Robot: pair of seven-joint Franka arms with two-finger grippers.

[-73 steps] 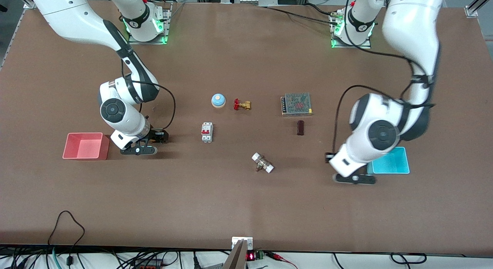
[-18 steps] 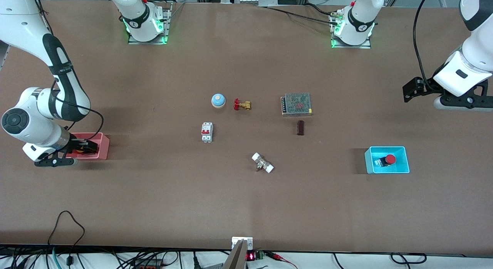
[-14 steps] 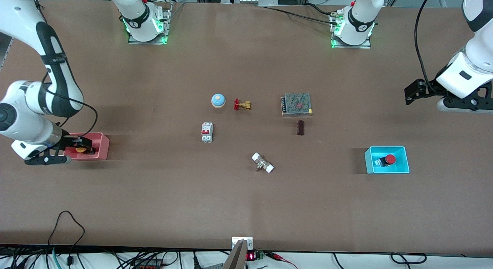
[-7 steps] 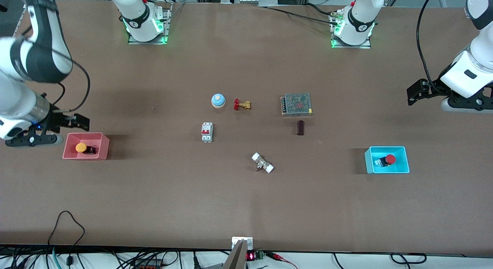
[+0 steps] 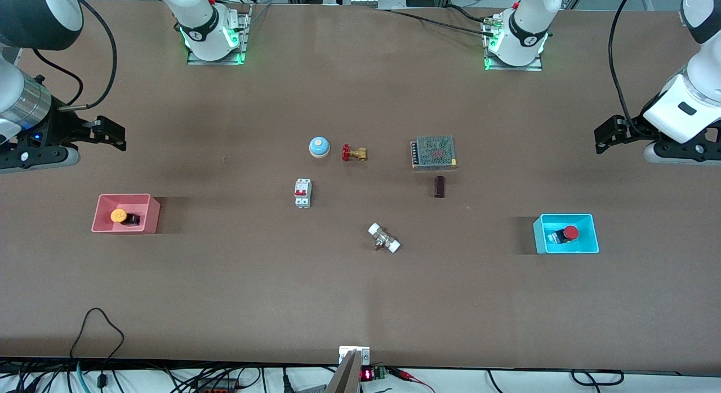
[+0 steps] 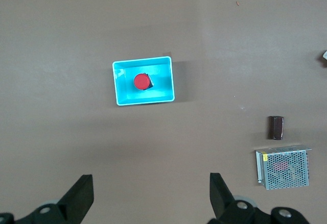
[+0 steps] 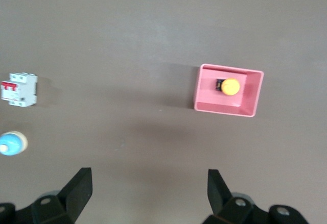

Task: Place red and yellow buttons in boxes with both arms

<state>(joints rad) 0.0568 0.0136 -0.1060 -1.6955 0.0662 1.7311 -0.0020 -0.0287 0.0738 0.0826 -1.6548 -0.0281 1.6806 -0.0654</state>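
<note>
The orange-yellow button (image 5: 118,215) lies on its side in the pink-red box (image 5: 106,226). The red button (image 5: 570,232) lies on its side in the cyan box (image 5: 538,235). My right gripper (image 5: 111,135) is open and empty, raised over bare table at the right arm's end. Its wrist view shows the pink-red box (image 7: 225,106) with the yellow button (image 7: 230,86) below the open gripper (image 7: 148,193). My left gripper (image 5: 605,137) is open and empty, raised over bare table at the left arm's end. Its wrist view shows the cyan box (image 6: 118,83), the red button (image 6: 142,81) and the open gripper (image 6: 150,198).
In the middle of the table stand a blue bell (image 5: 319,147), a brass valve with a red handle (image 5: 354,152), a white circuit breaker (image 5: 302,192), a mesh-covered power supply (image 5: 434,152), a small dark block (image 5: 439,186) and a white-ended fitting (image 5: 384,238).
My right gripper let go of the yellow button in the pink-red box, then rose and drew away from the box. My left gripper has hardly moved in the last second.
</note>
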